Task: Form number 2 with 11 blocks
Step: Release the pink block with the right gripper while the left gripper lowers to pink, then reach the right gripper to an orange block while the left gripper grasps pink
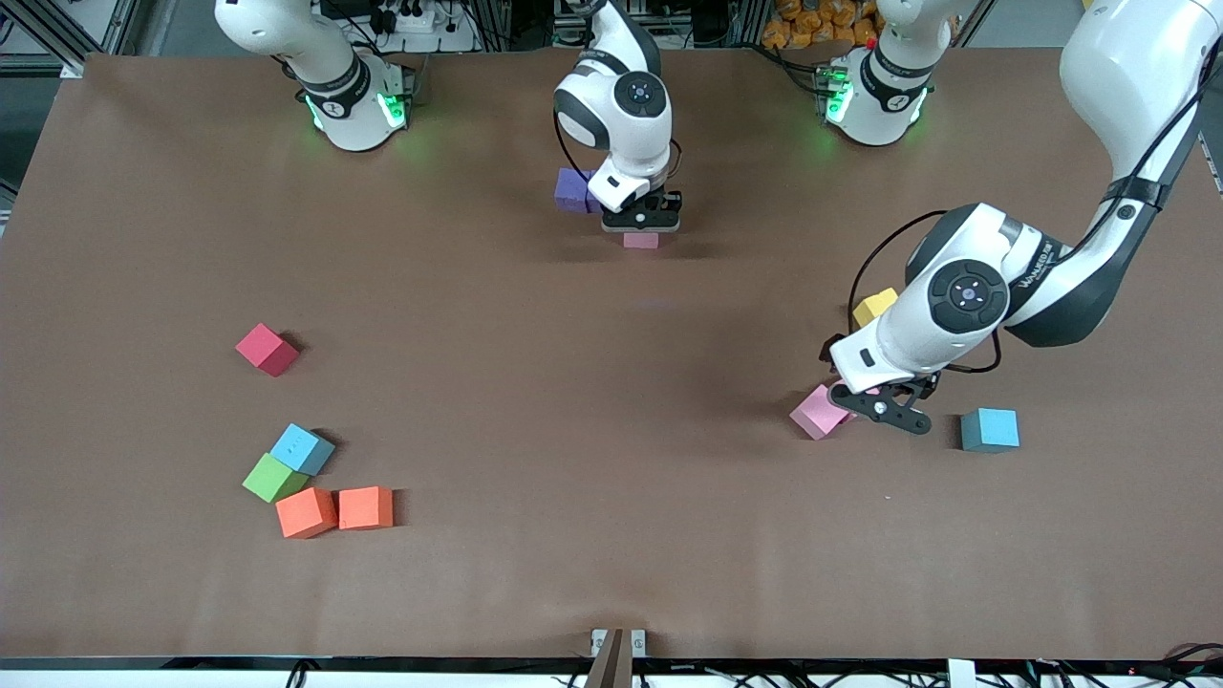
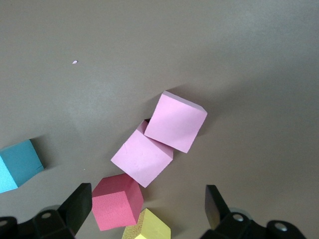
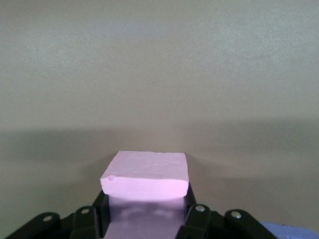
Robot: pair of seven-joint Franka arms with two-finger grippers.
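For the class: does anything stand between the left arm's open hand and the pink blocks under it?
Nothing visible does. The left hand hangs open over two touching pink blocks; a darker pink block and a yellow block crowd beside them.

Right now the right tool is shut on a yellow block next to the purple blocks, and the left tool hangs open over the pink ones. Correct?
Not quite: the block in the right tool is pink, not yellow, as the right wrist view shows. The rest holds: it is beside the purple blocks, and the left tool hangs open over the pink blocks.
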